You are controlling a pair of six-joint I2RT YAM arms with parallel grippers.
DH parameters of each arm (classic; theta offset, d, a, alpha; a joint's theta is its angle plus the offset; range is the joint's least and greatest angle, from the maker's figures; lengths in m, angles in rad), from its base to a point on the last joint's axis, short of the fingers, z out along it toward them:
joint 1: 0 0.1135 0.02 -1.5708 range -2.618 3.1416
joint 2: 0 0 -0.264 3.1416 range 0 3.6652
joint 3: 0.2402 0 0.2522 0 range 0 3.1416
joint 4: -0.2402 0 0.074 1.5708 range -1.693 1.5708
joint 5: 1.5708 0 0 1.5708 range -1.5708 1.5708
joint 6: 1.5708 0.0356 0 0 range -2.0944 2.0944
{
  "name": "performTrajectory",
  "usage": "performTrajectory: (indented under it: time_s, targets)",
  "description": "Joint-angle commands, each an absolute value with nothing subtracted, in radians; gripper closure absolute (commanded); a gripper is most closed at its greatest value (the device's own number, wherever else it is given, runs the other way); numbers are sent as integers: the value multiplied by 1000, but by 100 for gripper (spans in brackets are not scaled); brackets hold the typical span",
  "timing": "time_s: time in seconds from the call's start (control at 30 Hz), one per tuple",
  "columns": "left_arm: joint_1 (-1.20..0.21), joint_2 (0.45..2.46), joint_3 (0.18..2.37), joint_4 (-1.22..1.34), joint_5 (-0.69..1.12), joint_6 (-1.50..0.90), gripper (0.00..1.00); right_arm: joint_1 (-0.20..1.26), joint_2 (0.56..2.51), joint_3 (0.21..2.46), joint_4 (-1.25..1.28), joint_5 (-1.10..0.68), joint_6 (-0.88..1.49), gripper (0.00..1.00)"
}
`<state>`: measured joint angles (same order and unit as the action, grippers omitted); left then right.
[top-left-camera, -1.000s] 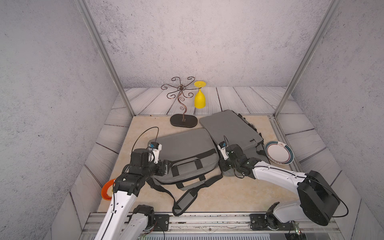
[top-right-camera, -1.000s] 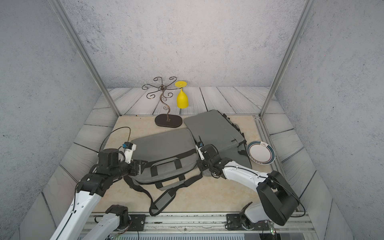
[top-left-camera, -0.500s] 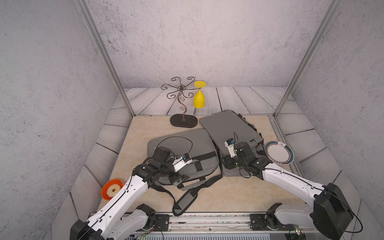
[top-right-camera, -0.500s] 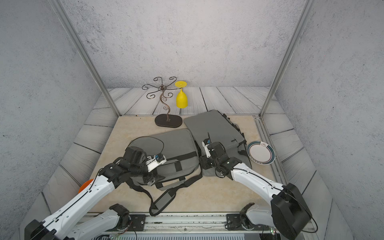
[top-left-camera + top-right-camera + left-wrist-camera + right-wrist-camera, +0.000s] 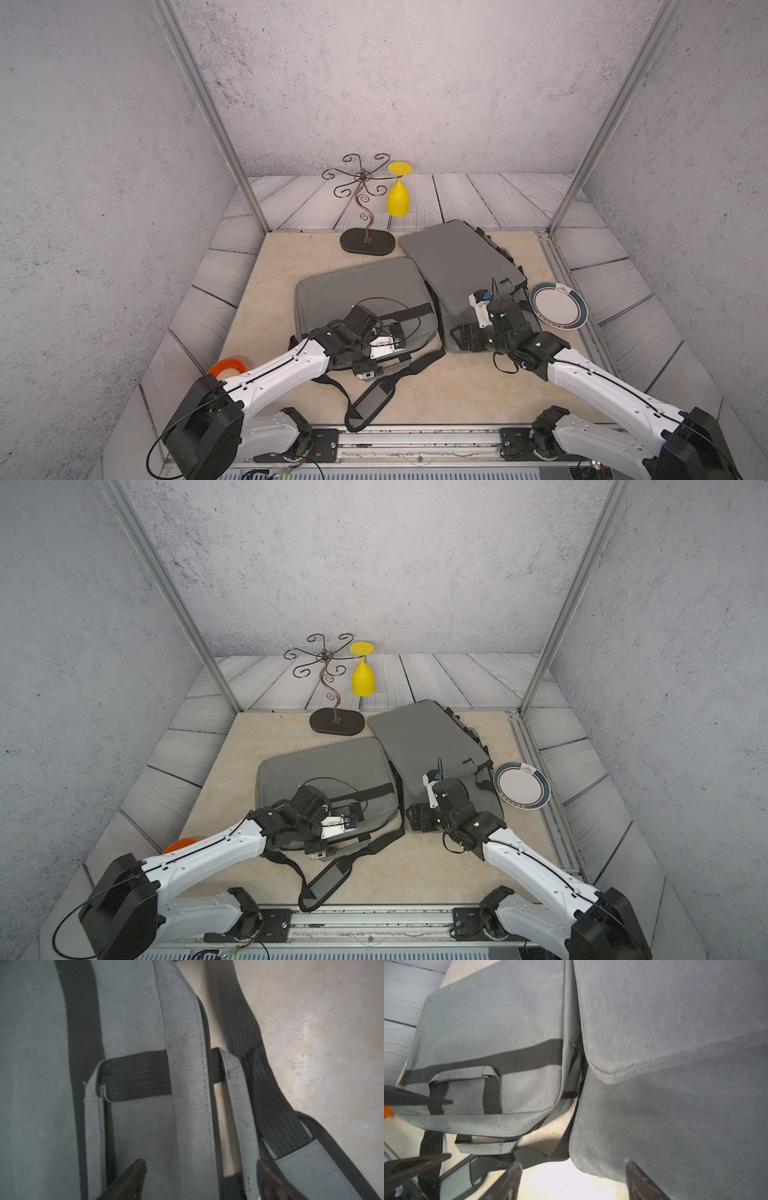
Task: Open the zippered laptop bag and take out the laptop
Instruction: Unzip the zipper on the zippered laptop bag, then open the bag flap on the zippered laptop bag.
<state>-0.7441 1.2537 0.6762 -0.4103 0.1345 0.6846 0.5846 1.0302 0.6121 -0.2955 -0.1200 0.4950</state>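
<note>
The laptop bag (image 5: 357, 286) lay flat mid-tabletop (image 5: 286, 266), its zipper (image 5: 209, 1043) running along the near edge beside a handle (image 5: 236, 1105). The left end effector (image 5: 201, 1161) hung released above that edge, fingers straddling zipper and handle. The right end effector (image 5: 573, 1162), also released and empty, hovered over the near corner of a second grey bag (image 5: 675, 1126) toward the right edge.

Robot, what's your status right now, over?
Jaws open, both empty. Left jaws over bag, zipper shut, no laptop showing. Strap lies along the zipper.
</note>
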Motion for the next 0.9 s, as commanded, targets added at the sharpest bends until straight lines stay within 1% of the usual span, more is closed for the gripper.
performTrajectory:
  time_s: [0.0,0.1,0.13,0.23,0.27,0.37,0.4,0.43,0.47,0.53,0.57,0.6,0.63,0.7,0.8,0.87]
  targets:
    - [-762,1311,705,-376,-17,680,20,581,1014,594,-288,-163,538,21]
    - [-767,1354,721,-371,-87,677,27,581,1014,583,-275,-172,545,21]
    - [-768,1369,725,-370,-113,669,31,582,1017,580,-273,-170,548,21]
    - [-770,1397,761,-393,-187,613,44,581,1019,573,-265,-173,550,21]
    - [-771,1399,775,-406,-181,609,47,581,1020,574,-262,-174,551,21]
    - [-772,1399,788,-407,-166,588,62,581,1030,574,-254,-178,552,21]
    - [-771,1410,790,-406,-171,580,68,581,1036,578,-253,-179,549,21]
    - [-772,1427,795,-411,-187,566,78,581,1040,580,-251,-181,546,21]
    - [-772,1438,809,-427,-198,551,84,581,1045,584,-247,-183,546,21]
    - [-772,1450,858,-485,-206,508,90,582,1054,587,-239,-196,552,21]
    - [-772,1445,878,-504,-198,494,90,581,1058,588,-235,-201,560,21]
    - [-771,1434,893,-517,-184,479,97,581,1061,588,-228,-204,573,21]
    - [-769,1418,907,-523,-181,447,100,582,1062,582,-216,-205,590,21]
    - [-763,1392,956,-565,-190,364,100,581,1066,570,-174,-211,646,21]
    - [-737,1382,1084,-683,-149,205,100,582,1092,548,-63,-247,747,21]
    - [-722,1382,1154,-745,-104,126,100,583,1128,577,-76,-253,754,20]
